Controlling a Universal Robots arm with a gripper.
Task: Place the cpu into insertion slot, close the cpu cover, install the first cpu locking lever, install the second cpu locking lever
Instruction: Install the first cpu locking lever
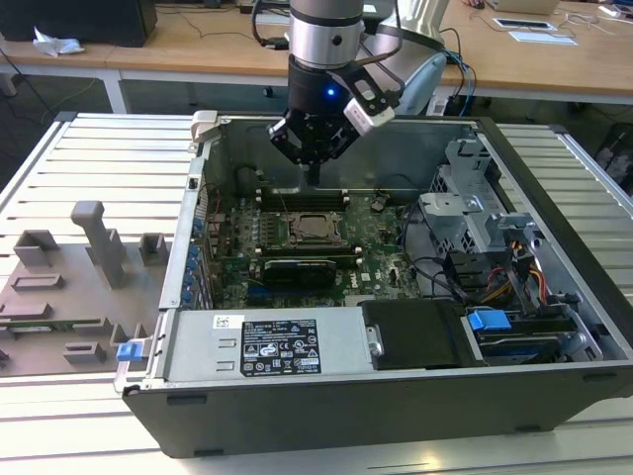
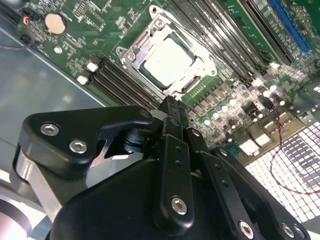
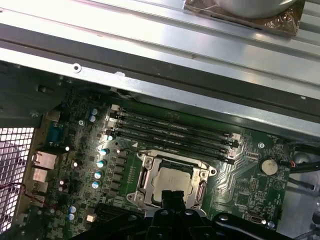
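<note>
The open computer case lay on its side, its motherboard facing up. The cpu sat in the insertion slot, and the cpu cover lay flat around it, the silver top showing through its window. I could not tell how the locking levers stood.

The gripper hung inside the case just above the socket, fingers pressed together and carrying nothing.

4 long memory slots ran beside the socket. On its other side sat a black graphics card, then the labelled power supply along the near wall. Drive bays and cables crowded the exterior view's right.

The case rested on a slatted metal table. A grey fixture tray lay at the exterior view's left, and wooden desks stood behind.
</note>
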